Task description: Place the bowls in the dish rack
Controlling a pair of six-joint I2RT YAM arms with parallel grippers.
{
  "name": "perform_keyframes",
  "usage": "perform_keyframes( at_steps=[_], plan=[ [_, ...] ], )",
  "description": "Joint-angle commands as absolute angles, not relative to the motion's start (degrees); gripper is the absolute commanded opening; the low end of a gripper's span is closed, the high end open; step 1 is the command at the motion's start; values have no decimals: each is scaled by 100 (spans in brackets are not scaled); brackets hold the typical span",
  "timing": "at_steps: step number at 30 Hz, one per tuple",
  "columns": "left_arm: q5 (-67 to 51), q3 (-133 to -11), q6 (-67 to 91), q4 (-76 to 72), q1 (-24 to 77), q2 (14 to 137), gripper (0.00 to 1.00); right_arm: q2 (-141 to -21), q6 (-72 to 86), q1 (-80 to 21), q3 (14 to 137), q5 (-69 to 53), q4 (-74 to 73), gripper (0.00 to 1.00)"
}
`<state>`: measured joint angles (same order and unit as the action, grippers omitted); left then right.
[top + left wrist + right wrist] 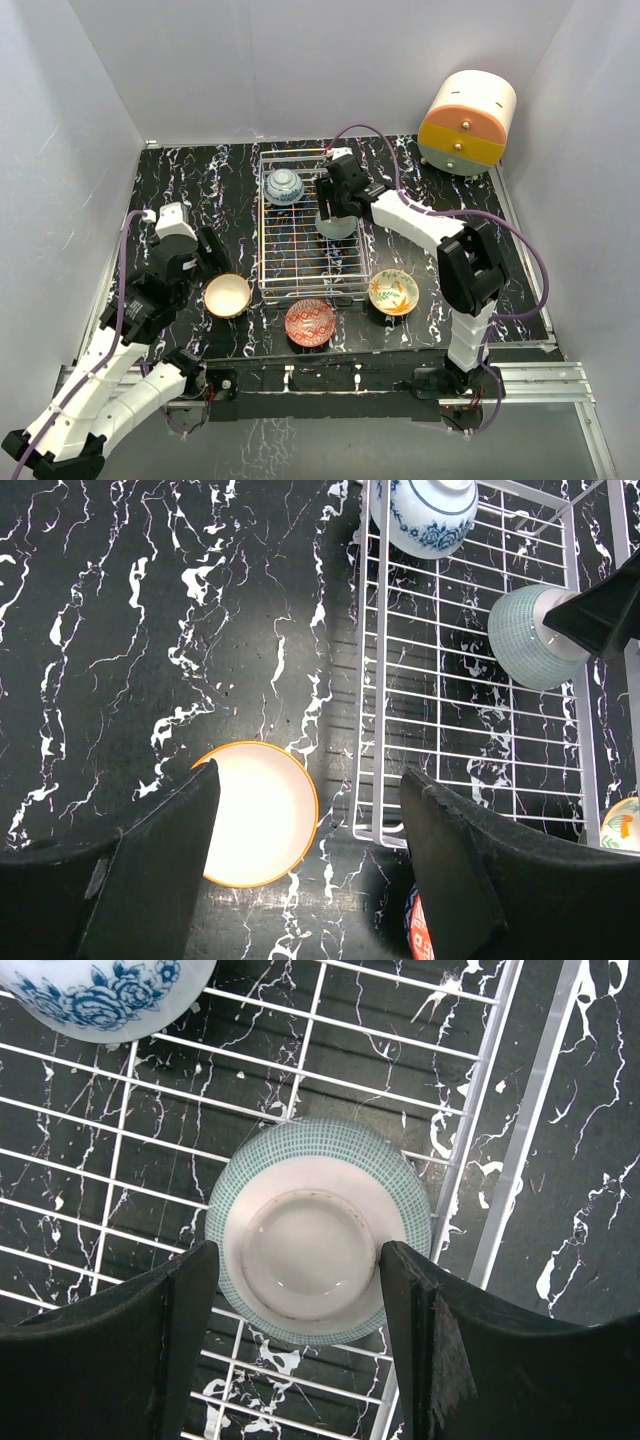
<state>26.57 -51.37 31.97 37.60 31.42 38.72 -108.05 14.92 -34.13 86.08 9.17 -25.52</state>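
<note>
Right claw (300, 1255) is down over the dish rack (300, 270), its two dark fingers spread wide on either side of the pale mint bowl (318, 1225). That bowl sits base-up on the wires near the rack's right rail. The fingers hug its sides, but I cannot tell whether they actually pinch it. Just beyond, at the far end of the rack, there's the blue-white patterned bowl (284, 186), also turned over.

Over to the left claw (310, 773): wide open, gripping nothing, hanging above the cream-tan bowl (262, 810), which stands upright on the surface just left of the rack. In front of the rack, the red patterned bowl (310, 322); off its near right corner, the yellow-green leafy bowl (393, 291). Both are upright.

The surface (200, 180) is black marble-look with white veining. A cream-and-orange drawer unit (466, 122) stands in the far right corner. Plain pale walls (300, 60) close in on three sides, with a metal rail (560, 375) along the near edge.
</note>
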Motion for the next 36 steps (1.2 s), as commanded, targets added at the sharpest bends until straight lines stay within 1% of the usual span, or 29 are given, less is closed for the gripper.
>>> perform_keyframes(
  at_steps=[1,6,7,9,10,11,19,29,36],
  plan=[
    [2773,-5089,3218,3875,3153,3769,71,-10881,1451,-3449,8917,1110,-2438,68],
    [2819,-5121,3224,3944,3150,3697,71,-10988,1447,-3454,8988,1140,-2467,67],
    [2829,-5119,3224,3958,3155,3686,71,-11001,1446,-3454,9005,1148,-2462,65],
    [2848,-5117,3220,3983,3152,3658,71,-11027,1447,-3447,9058,1144,-2460,57],
    [2848,-5115,3224,3995,3155,3650,71,-11044,1450,-3447,9090,1153,-2461,54],
    [2855,-5115,3218,4006,3154,3636,71,-11059,1450,-3445,9122,1164,-2454,53],
    [2918,-5100,3230,4067,3148,3534,71,-11255,1382,-3444,9493,1359,-2297,53],
    [2982,-5191,3208,4195,3155,3493,71,-12161,1223,-3329,10823,1556,-2423,52],
    [3056,-5240,3156,4254,3155,3466,71,-12608,1144,-3144,11430,1677,-2484,52]
  ],
)
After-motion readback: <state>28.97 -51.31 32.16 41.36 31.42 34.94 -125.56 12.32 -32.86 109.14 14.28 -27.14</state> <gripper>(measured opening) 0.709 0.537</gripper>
